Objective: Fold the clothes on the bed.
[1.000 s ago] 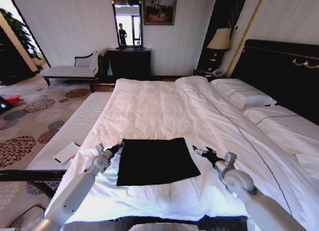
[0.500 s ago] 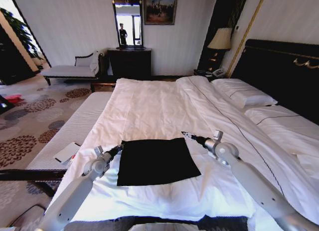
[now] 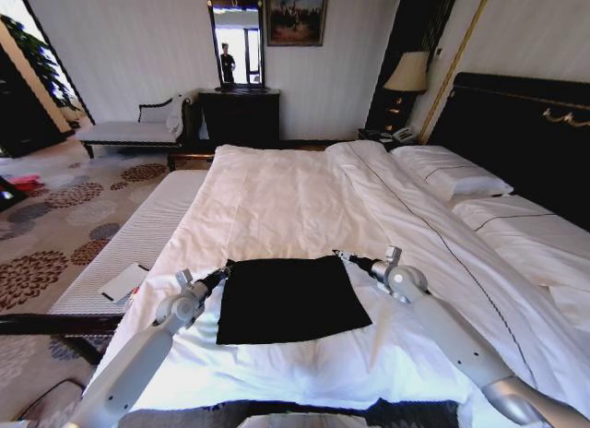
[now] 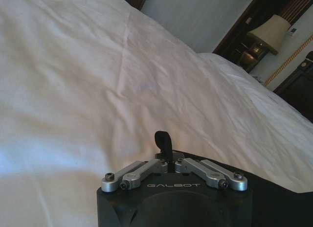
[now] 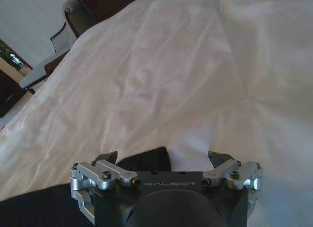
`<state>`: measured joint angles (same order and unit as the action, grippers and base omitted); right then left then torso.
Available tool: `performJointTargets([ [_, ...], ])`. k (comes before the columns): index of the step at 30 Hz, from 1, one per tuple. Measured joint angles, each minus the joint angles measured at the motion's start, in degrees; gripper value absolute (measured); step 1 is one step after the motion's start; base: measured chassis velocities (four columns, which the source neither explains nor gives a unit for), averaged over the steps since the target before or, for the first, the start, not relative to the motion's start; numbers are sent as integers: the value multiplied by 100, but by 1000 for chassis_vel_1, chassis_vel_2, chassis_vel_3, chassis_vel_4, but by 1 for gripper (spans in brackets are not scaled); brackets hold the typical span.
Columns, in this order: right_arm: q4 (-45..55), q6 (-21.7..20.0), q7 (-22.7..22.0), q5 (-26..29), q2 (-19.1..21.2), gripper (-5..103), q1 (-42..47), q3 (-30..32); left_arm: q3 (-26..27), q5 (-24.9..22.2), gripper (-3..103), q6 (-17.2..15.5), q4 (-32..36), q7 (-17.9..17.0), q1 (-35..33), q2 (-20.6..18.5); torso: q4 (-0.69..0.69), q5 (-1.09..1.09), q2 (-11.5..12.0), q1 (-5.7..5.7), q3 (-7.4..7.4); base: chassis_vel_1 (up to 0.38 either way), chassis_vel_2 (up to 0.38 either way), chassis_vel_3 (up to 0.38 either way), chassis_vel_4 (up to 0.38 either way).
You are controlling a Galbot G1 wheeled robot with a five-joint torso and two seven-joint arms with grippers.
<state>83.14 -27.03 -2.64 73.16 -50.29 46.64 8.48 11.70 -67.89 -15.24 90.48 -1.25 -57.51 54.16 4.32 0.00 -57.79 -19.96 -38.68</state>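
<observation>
Both grippers at the T-shirt's far corners, near the bed's foot.
I see left gripper pinched closed, right gripper spread wide over its corner.

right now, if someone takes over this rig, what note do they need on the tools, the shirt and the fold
Left tool: shut, at the far left corner of the black T-shirt.
Right tool: open, at the far right corner; in the right wrist view that corner lies between its fingers.
T-shirt: flat rectangle on the bed, near the foot edge.
Done: sleeves look tucked in.
Left: grip both corners, finish folding.
</observation>
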Motion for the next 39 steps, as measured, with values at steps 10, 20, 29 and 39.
performJointTargets([
  [10, -97, 1, 36, -95, -86, 101, -62, -157, 16, 12, 1, -3, 57, -2, -51, -21, -2, 0, 0, 0, 0, 0, 0, 0, 0],
  [20, -101, 7, 38, -164, -99, 70, -19, -177, 25, 23, 1, -5, 67, -4, -60, -23, -1, 0, 0, 1, 0, 0, 0, 0, 0],
  [29, -121, 46, 37, -187, -108, 32, -32, -188, 13, 41, 1, -9, 90, -13, -59, -22, -1, 0, 0, 0, 0, 0, 0, 0, 0],
  [39, -14, 93, 8, -198, -93, 2, 34, -183, 28, 52, 1, -11, 127, -34, -79, -19, -1, 0, 0, 0, 0, 0, 0, 0, 0],
])
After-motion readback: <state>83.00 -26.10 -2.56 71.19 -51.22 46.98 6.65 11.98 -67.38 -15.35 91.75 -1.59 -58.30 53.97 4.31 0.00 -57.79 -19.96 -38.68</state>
